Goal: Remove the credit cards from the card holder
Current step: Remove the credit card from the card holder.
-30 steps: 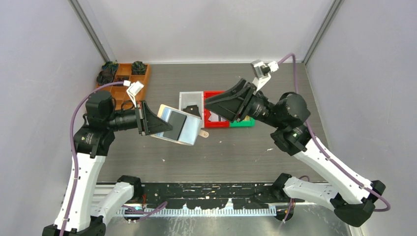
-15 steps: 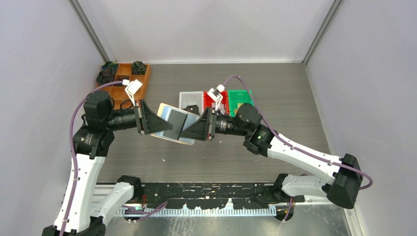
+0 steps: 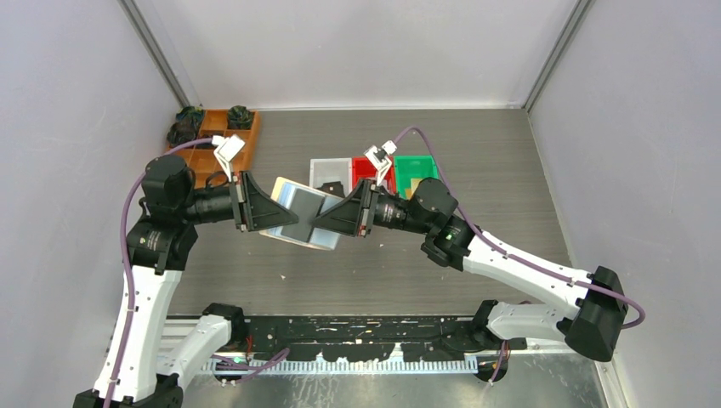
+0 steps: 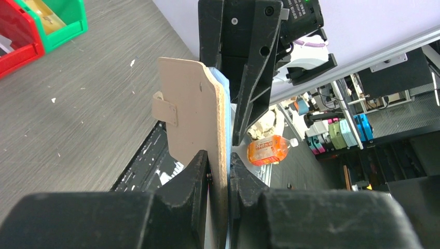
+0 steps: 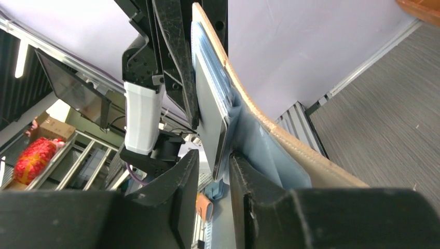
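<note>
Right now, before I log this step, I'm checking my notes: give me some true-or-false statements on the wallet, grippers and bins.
The left gripper clamps the card holder by one edge. True.
The card holder lies flat on the table. False: it is held up above the table.
The right gripper has a finger on either side of a dark card in the holder. True.
The green bin is empty. False: the green bin holds a yellow card.
</note>
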{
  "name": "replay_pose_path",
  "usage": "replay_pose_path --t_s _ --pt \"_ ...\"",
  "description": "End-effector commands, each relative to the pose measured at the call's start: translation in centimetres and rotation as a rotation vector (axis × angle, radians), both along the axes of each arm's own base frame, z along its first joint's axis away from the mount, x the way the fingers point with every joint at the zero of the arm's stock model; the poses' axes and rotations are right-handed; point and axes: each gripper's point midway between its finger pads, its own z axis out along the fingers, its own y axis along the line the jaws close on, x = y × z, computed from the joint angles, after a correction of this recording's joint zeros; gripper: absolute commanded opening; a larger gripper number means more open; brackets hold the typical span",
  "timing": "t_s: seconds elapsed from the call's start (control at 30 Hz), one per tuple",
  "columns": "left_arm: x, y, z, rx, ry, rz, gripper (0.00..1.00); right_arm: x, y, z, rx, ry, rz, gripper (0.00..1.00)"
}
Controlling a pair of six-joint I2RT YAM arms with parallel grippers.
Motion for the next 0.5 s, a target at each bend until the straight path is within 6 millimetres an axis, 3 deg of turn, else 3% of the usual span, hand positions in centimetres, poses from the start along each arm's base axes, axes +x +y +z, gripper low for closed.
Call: replay_pose_path --t_s 0.0,0.3,0.47 --pt "-1.7 -0.2 2.4 -0.053 -0.075 -0.073 0.00 1.1 -0.2 3.6 0.126 -0.048 -0.051 0.32" --pt "-0.6 -0.3 2.0 -0.056 -0.053 -0.039 0.13 -0.2 -0.4 4.7 0.299 -0.018 0.051 0.02" --pt "0.0 -0.3 1.8 -0.078 -0.024 -0.009 0.15 -1.3 -0.9 4.9 0.367 -0.022 0.113 0.01"
